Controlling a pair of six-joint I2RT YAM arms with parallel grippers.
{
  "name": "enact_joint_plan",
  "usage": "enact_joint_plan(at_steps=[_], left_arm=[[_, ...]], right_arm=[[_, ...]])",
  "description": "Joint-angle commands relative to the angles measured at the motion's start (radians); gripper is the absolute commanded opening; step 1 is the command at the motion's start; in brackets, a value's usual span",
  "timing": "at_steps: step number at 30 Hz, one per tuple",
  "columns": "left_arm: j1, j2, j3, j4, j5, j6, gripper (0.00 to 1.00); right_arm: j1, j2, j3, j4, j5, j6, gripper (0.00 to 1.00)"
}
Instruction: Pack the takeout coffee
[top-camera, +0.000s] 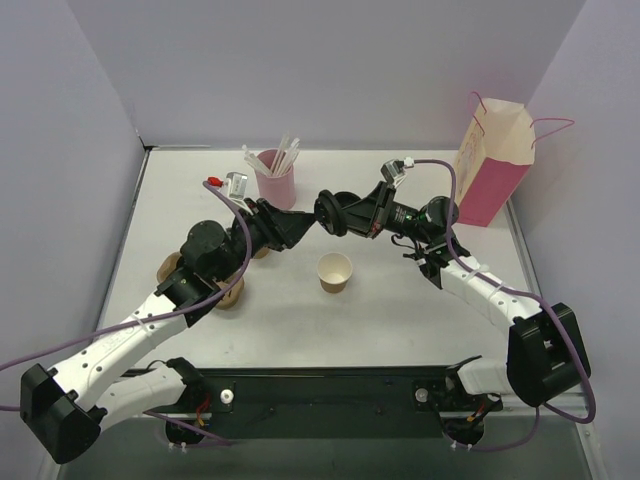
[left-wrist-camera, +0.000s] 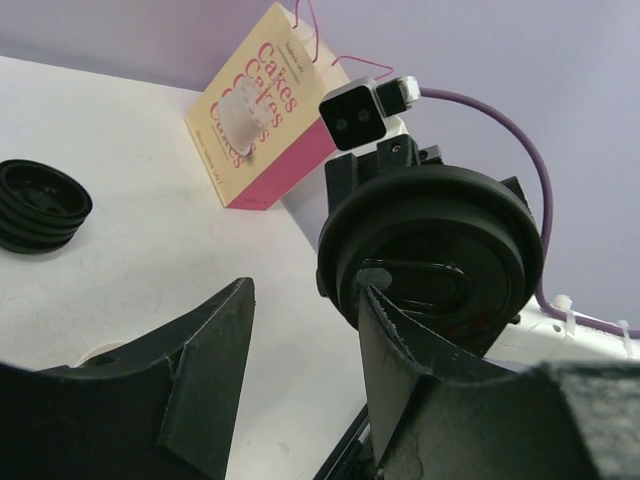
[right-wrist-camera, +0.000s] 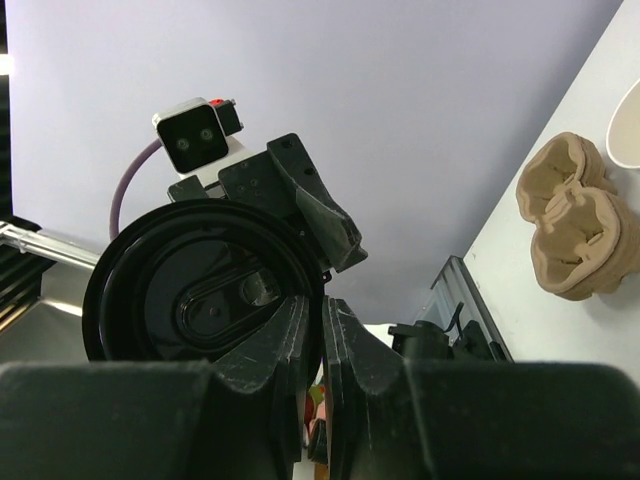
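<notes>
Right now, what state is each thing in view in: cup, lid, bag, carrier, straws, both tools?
paper cup: upright on the table, open, no lid on it
black lid: off the cup, held in the air by its rim
right tool: shut on the black lid
left tool: jaws apart, one finger beside the lid
paper bag: standing upright
cup carrier: flat on the table, visible wells empty
straw cup: upright, holding straws
</notes>
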Motion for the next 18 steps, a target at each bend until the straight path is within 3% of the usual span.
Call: enact_joint_plan(at_steps=[1,7,13,18], left_arm=[[0.010,0.004,-0.018,0.176,0.068,-0.039,0.56],[0.010,0.034,-0.027,0.213,0.100,-0.056,0.54],[0.010,0.056,-0.022,0.236,0.114,-0.062,0.47],[0.010,0.059,-0.019,0.238,0.117,-0.064,0.29]], right_arm=[[0.009,-0.038,-0.004,0.152,-0.021,0.018,0.10],[0.012,-0.026,0.001,0.180,-0.025,0.044,0.10],[0.012,-0.023,-0.002,0.163,-0.036,0.034,0.10],[0.012,-0.025,-0.021,0.116,-0.036,0.000,0.11]])
